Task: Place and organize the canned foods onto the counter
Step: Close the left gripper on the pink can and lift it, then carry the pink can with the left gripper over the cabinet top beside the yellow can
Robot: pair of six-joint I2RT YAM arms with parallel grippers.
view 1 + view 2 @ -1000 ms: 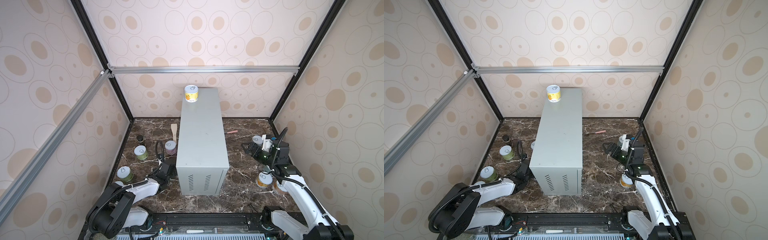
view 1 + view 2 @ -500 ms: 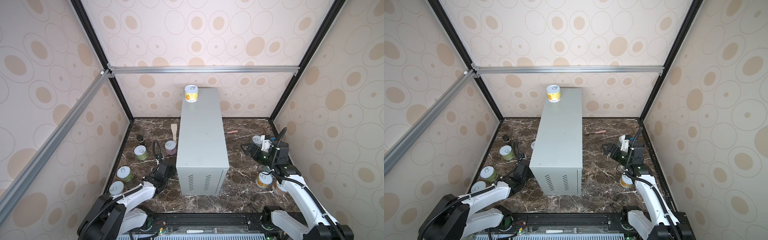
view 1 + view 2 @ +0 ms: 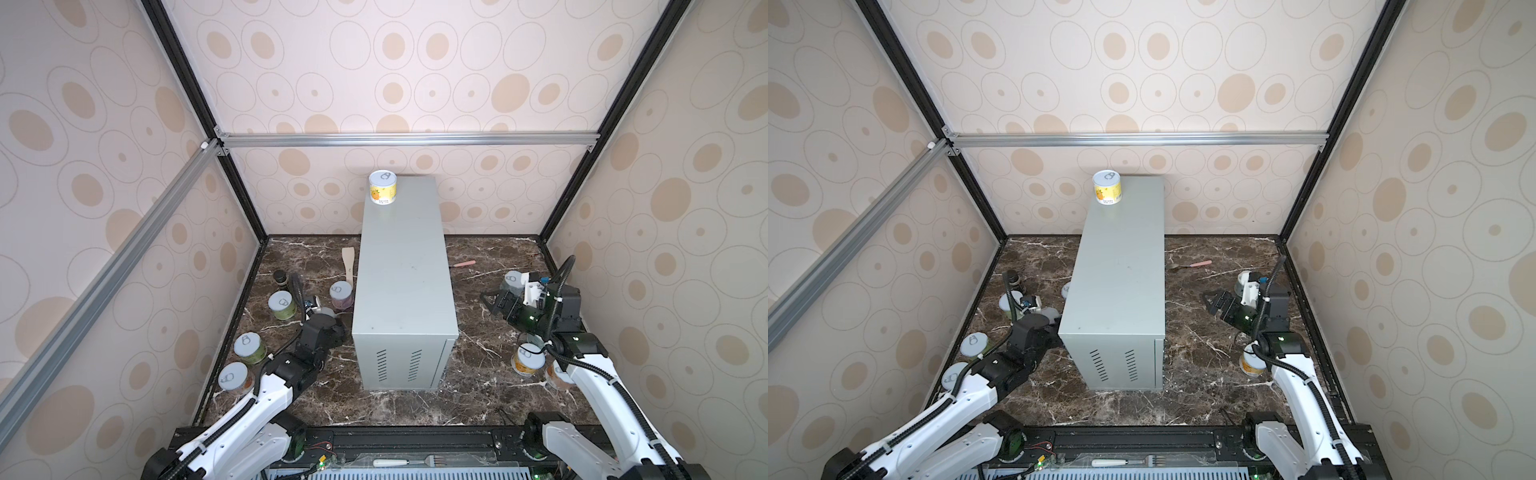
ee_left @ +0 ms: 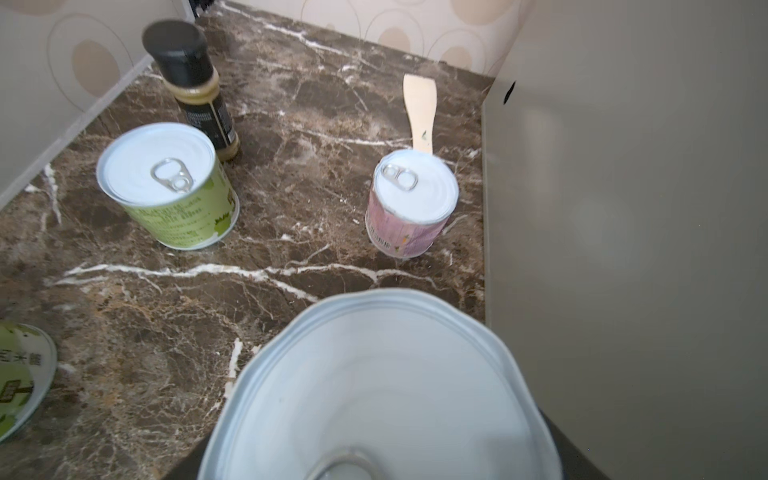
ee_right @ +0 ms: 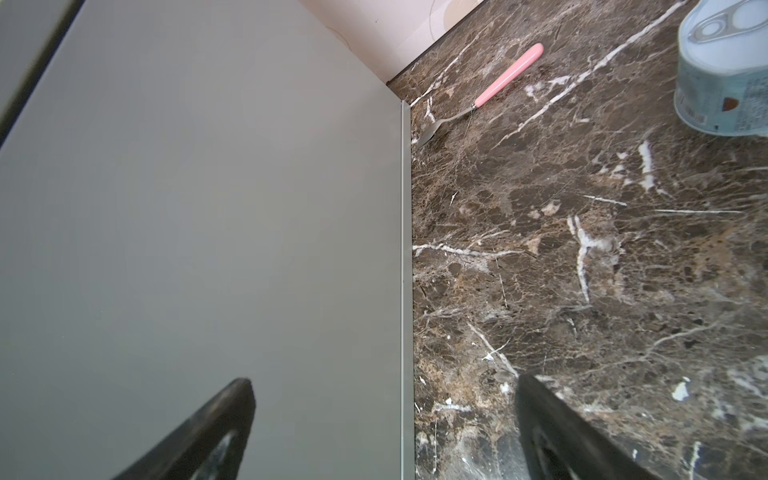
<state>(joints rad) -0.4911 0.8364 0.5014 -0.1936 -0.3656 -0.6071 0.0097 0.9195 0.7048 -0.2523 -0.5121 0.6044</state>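
The counter [image 3: 403, 266] stands mid-floor with one yellow can [image 3: 383, 188] on its far left corner. My left gripper [image 3: 332, 322] is low beside the counter's left wall, shut on a can whose silver lid [image 4: 386, 374] fills the left wrist view and hides its label and the jaws. Beyond it stand a pink can [image 4: 411, 203] and a green can [image 4: 166, 183]. Another green can [image 3: 249, 349] and an orange can [image 3: 235, 378] stand by the left wall. My right gripper [image 5: 384, 386] hangs open and empty at the counter's right wall, near a light blue can [image 5: 727, 66] and a yellow can [image 3: 528, 360].
A dark-capped bottle [image 4: 195, 83] stands by the left wall and a wooden spatula [image 4: 419, 112] lies against the counter. A pink-handled spoon [image 5: 498, 83] lies at the counter's far right corner. One more can [image 3: 557, 374] is half hidden behind the right arm. Walls enclose the marble floor [image 3: 478, 390].
My left jaws have narrowed onto the can beside the counter, and the left arm has lifted it, uncovering the orange can. The right arm has barely moved.
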